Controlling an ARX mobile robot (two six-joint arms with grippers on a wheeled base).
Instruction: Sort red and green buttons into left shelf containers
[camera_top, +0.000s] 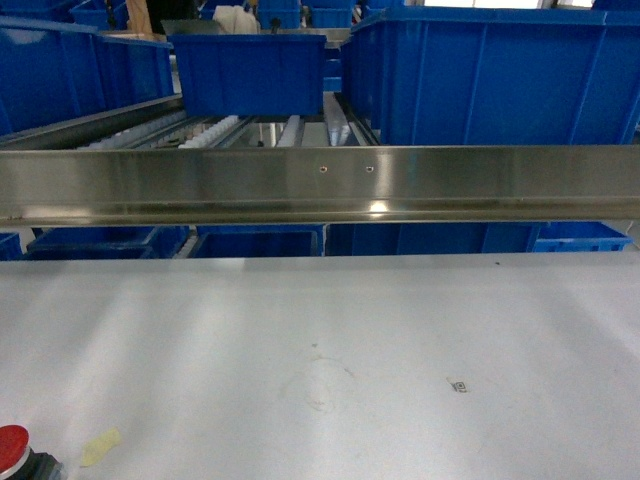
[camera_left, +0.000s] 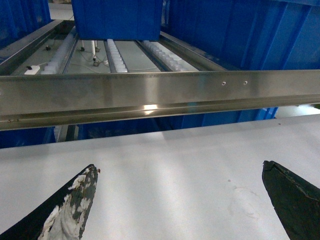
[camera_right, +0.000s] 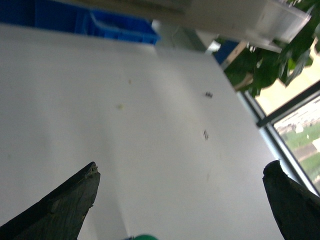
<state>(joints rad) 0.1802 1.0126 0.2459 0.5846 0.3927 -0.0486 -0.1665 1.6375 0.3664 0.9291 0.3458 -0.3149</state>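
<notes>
1. I see a pale worktop (camera_top: 330, 330) running from the near edge up to a long steel rail (camera_top: 320, 185) across the far side. Beyond the rail, large blue bins (camera_top: 250, 72) sit on a roller shelf.

2. A red button (camera_top: 14, 448) with a black body rests at the near left corner of the worktop, partly cut off by the head view. A yellowish tape scrap (camera_top: 99, 447) lies just beside it, to its right.

3. In the right wrist view a sliver of something green (camera_right: 145, 237) shows at the bottom edge; I cannot tell whether it is a button.

4. My left gripper (camera_left: 180, 200) hangs over bare worktop with its jaws spread wide and nothing between them. My right gripper (camera_right: 180, 200) is likewise spread wide and empty.

5. Risks as I judge them: the red button sits so near the corner that a clumsy approach could knock it off the edge. The domed cap may slip from the fingers. I might pinch the tape scrap by mistake. Carrying towards the bins, my arm could strike the steel rail.
</notes>
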